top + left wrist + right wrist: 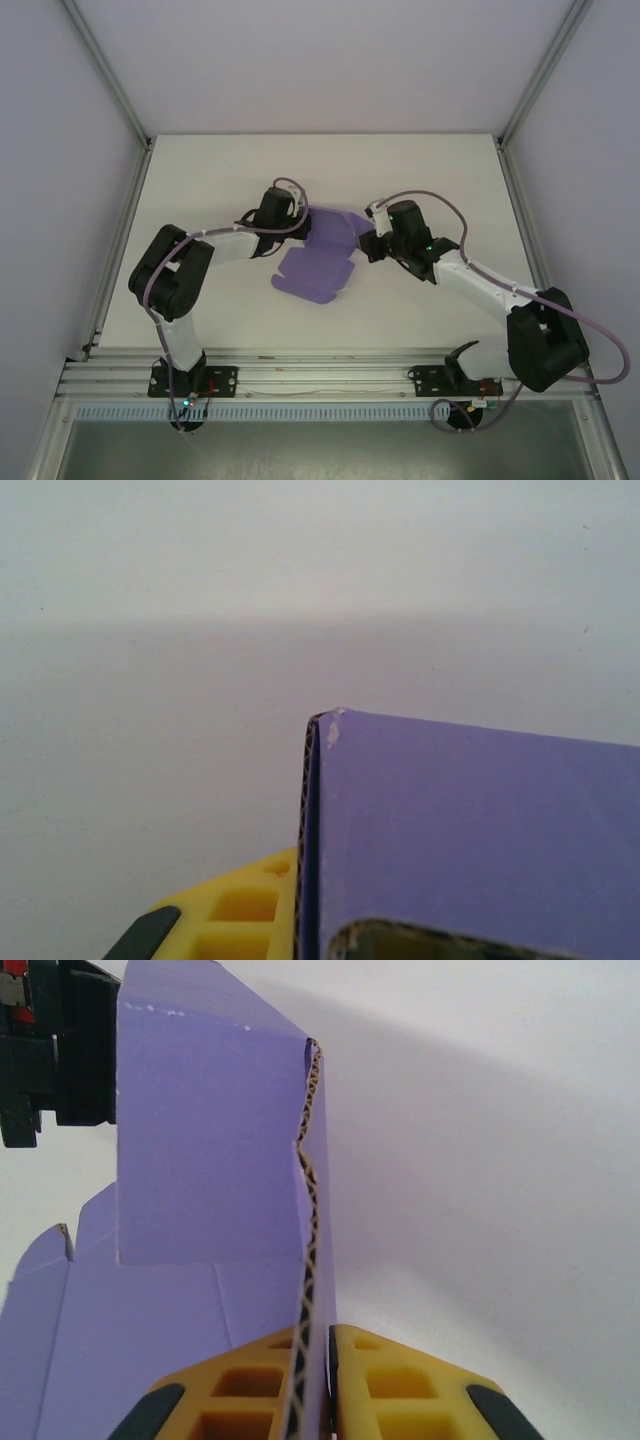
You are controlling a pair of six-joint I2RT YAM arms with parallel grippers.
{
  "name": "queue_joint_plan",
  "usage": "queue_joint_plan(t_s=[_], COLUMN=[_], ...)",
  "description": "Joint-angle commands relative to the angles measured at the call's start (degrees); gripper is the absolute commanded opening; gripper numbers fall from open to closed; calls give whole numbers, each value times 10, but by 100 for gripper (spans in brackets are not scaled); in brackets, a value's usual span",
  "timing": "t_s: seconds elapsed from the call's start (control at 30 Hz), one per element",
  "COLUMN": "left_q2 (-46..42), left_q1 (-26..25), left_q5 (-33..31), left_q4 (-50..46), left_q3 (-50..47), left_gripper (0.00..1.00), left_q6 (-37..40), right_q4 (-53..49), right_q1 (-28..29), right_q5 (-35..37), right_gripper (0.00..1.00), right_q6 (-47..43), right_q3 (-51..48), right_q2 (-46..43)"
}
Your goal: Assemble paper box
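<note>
Right gripper (318,1348) is pinched tight on the purple paper box (200,1150), a die-cut sheet of thin corrugated card that is partly folded up. Its two yellow fingers (400,1385) press from either side on the wavy cut edge of an upright wall, with no gap between them but the card's own thickness. In that wrist view the wall runs away from the fingers and meets a taller panel standing across it, while the flat base and a low flap lie to the left on the white table (200,180). Beyond the tall panel's top corner sits the black body of the left gripper (300,222). In the left wrist view one yellow finger (235,920) lies hard against the fluted edge of a purple panel that covers the lower right of the picture. The other finger is hidden behind that panel, and the jaws are drawn in close on the card, so this gripper too grips the box. From above, the box sits about the middle of the table, well clear of every edge and corner, between the two grippers: the left one touches its far left part and the right one its right side. The flat, darker portion spreads toward the near edge of the table, and the paler raised panels stand on the side toward the far edge. Both arms reach inward from their bases at the near edge.
</note>
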Motion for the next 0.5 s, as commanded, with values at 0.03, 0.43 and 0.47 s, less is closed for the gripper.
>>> queue_joint_plan(t_s=[0.03,0.43,0.47], left_q2=[-3,69,68], left_q1=[-13,-65,-65], left_q5=[-48,-273,-271], left_q4=[-23,-44,-41], left_q3=[-8,-3,-4], left_gripper=[8,0,0], left_q6=[19,-14,-11], right_q4=[-12,-15,-12], right_q1=[2,1,1], right_q5=[9,7,9], right_gripper=[10,0,2], right_q6=[6,16,20], right_q3=[7,5,3], right_q2=[0,-8,-9])
